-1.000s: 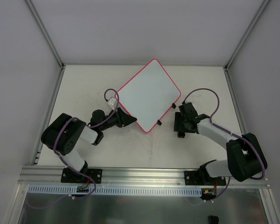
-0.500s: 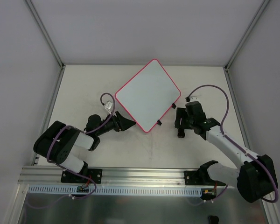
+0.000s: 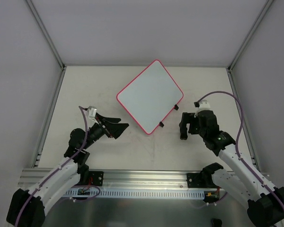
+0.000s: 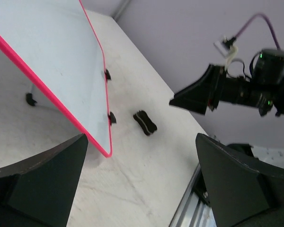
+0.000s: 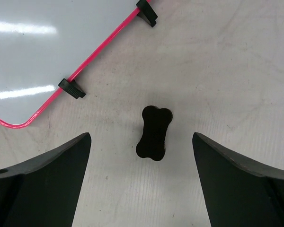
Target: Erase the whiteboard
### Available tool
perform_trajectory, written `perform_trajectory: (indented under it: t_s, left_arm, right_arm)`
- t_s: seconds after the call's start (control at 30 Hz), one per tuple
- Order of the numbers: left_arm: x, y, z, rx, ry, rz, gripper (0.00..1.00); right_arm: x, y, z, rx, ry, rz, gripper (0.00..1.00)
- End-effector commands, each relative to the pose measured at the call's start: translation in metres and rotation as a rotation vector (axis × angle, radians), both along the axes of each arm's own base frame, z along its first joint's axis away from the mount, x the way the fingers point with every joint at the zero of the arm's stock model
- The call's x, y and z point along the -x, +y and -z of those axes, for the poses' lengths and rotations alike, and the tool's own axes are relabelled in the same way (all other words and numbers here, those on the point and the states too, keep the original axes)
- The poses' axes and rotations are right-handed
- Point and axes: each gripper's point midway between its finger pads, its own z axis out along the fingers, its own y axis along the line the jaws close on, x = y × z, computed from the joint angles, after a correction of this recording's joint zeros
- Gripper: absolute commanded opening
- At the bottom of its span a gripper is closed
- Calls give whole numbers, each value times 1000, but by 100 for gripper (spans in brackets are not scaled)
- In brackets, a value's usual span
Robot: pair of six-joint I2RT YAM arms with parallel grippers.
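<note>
The whiteboard (image 3: 150, 96), white with a thin pink frame and two black clips, lies turned like a diamond on the table; I see no pen marks on it. It fills the upper left of the left wrist view (image 4: 47, 52) and shows a corner in the right wrist view (image 5: 33, 56). A small black bone-shaped eraser (image 5: 154, 132) lies on the table right of the board's near clip (image 3: 183, 136), also in the left wrist view (image 4: 145, 122). My right gripper (image 5: 141, 137) hangs open above the eraser (image 3: 188, 124). My left gripper (image 3: 122, 123) is open and empty, left of the board's near corner (image 4: 142, 137).
Grey walls and metal posts close in the pale table (image 3: 85, 90) at the back and both sides. An aluminium rail (image 3: 146, 177) with both arm bases runs along the near edge. The right arm (image 4: 246, 90) faces me in the left wrist view.
Both grippers have opened wide. The left one has drawn back down-left, away from the board's near edge. The right arm has pulled back from the eraser, which stays on the table.
</note>
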Motion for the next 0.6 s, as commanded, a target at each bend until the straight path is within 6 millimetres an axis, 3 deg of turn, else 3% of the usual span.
perform_trajectory:
  t_s: [0.0, 0.1, 0.2, 0.37, 0.43, 0.57]
  left_arm:
    - [-12, 31, 7, -171, 103, -196, 99]
    - [-1, 53, -11, -255, 89, -273, 99]
    - [7, 68, -16, -311, 73, -318, 99]
    - [12, 79, 15, -374, 119, -348, 99]
    - [13, 81, 28, -393, 138, -352, 99]
    - [16, 85, 42, -412, 141, -363, 99]
  right_arm:
    - [4, -4, -8, -8, -53, -4, 93]
    - [10, -8, -15, -39, -110, 12, 93]
    - [15, -13, -18, -60, -162, 30, 94]
    - [20, -17, -12, -99, -180, 66, 94]
    - [24, -22, 0, -92, -171, 85, 95]
    - [27, -22, 3, -151, -228, 104, 95]
